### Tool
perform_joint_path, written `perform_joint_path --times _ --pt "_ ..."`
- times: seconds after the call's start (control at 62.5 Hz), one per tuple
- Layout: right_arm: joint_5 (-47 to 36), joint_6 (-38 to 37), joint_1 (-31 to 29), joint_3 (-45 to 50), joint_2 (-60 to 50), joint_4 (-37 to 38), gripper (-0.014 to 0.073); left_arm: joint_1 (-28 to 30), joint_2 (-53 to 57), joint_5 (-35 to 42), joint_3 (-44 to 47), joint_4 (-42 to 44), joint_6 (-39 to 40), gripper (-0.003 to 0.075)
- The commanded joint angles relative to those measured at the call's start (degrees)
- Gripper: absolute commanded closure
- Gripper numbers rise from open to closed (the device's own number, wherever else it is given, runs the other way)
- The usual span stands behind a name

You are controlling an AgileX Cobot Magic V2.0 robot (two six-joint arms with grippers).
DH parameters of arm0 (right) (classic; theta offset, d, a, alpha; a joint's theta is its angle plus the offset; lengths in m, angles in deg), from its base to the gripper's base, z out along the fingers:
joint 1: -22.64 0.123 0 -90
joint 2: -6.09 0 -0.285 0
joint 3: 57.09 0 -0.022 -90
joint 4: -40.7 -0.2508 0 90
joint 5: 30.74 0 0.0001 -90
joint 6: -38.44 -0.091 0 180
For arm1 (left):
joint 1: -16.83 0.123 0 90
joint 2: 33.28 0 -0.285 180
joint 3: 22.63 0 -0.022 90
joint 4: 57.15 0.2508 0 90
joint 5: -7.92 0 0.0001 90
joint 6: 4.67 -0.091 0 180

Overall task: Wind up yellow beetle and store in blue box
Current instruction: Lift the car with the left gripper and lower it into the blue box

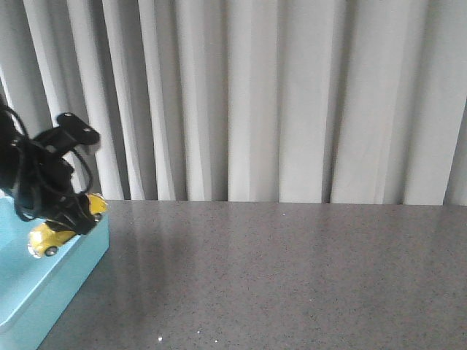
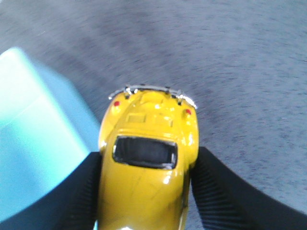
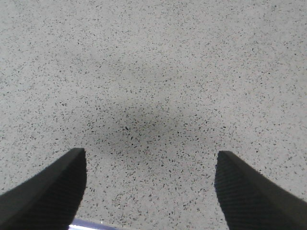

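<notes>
My left gripper [image 1: 67,217] is shut on the yellow beetle [image 1: 55,233], holding it by its sides over the right edge of the blue box [image 1: 44,288] at the far left of the front view. In the left wrist view the beetle [image 2: 146,167] fills the space between the two black fingers [image 2: 220,191], its silver bumper pointing away, with the blue box [image 2: 33,139] to one side below it. My right gripper [image 3: 149,165] is open over bare speckled tabletop, nothing between its fingers. It does not show in the front view.
The grey speckled tabletop [image 1: 292,277] stretches right of the box. A white pleated curtain [image 1: 255,95] hangs behind the table's far edge.
</notes>
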Motion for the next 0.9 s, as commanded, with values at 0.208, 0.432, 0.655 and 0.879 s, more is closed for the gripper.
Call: perform_joint_path --times 0.208,0.432,0.655,0.879 --pt "-2.8 0.3 0.0 -1.6 -0.2 0.3 0.0057 13.5 -0.7 6.3 -1.6 -0.1 11.1 0.0510" --pt "-2.8 0.3 0.0 -1.6 -0.2 0.3 0.0057 17.0 -7.5 10.1 -1.6 -0.2 12.4 0.0510" --pt "-2.8 0.3 0.0 -1.6 -0.2 0.3 0.0057 17.0 -13.3 11.6 -1.6 -0.3 12.3 0.0510" --pt "-2.8 0.3 0.0 -1.6 -0.2 0.3 0.0057 17.0 -16.0 12.2 -1.5 -0.4 12.4 0.0499"
